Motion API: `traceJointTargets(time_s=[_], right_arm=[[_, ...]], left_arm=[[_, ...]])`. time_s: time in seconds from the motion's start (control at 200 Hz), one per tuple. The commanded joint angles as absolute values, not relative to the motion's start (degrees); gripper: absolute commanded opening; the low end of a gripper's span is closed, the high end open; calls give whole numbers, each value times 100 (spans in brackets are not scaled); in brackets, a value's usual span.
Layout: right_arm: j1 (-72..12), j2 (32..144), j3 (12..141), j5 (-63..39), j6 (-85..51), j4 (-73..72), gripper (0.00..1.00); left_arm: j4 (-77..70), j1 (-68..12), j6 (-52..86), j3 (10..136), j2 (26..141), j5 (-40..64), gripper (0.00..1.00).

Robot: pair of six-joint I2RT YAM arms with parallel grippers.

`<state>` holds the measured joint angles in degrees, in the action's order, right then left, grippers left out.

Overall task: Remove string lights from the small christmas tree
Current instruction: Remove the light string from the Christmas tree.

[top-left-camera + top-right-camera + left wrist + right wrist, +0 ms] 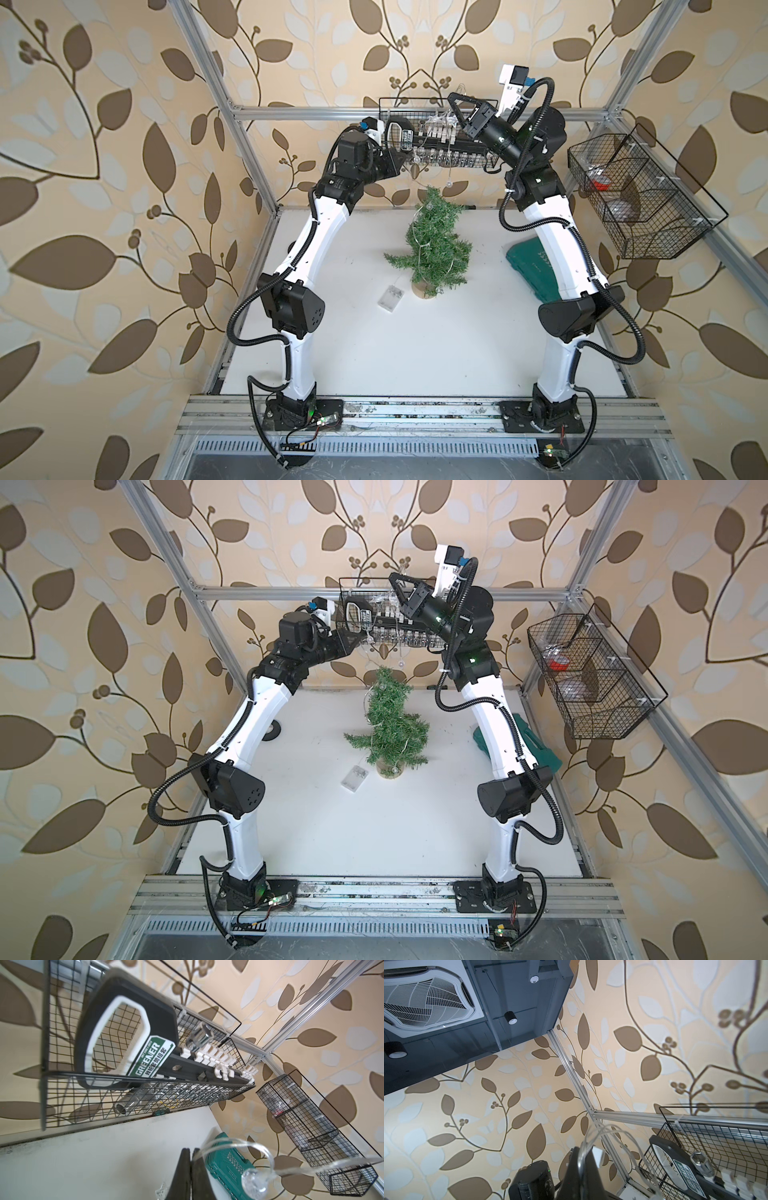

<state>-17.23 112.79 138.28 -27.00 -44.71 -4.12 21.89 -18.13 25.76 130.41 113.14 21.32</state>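
1. The string lights [254, 1183] run from the small christmas tree [436, 249] up to both raised arms, and I see their battery box [390, 298] on the table [374, 353] beside the tree's base
2. My left gripper [190, 1152] is clamped on the strand
3. My right gripper [581, 1151] also pinches strand loops, by the wire basket [415, 99]

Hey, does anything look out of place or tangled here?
Yes: the string lights stretch from the small christmas tree up to the left gripper and right gripper, bunching beside the wire basket, where they could snag.
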Motion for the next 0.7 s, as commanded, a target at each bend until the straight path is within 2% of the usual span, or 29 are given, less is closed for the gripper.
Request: traceJointTargets(time_s=[0.0, 0.19, 0.38, 0.695], right_arm=[[-1732, 11051, 13749, -2796, -4522, -541, 0], [-1872, 10832, 13548, -2926, -4518, -561, 0], [-1976, 10673, 13452, -2989, -4408, -464, 0], [-2015, 10396, 13182, -2884, -4304, -501, 0]], left_arm=[[2682, -1741, 2222, 13529, 10706, 1968, 0], [3495, -1731, 1860, 13620, 10081, 2034, 0], [3954, -1697, 1452, 13218, 9340, 1235, 0], [4299, -1679, 1735, 13936, 9325, 1547, 0]])
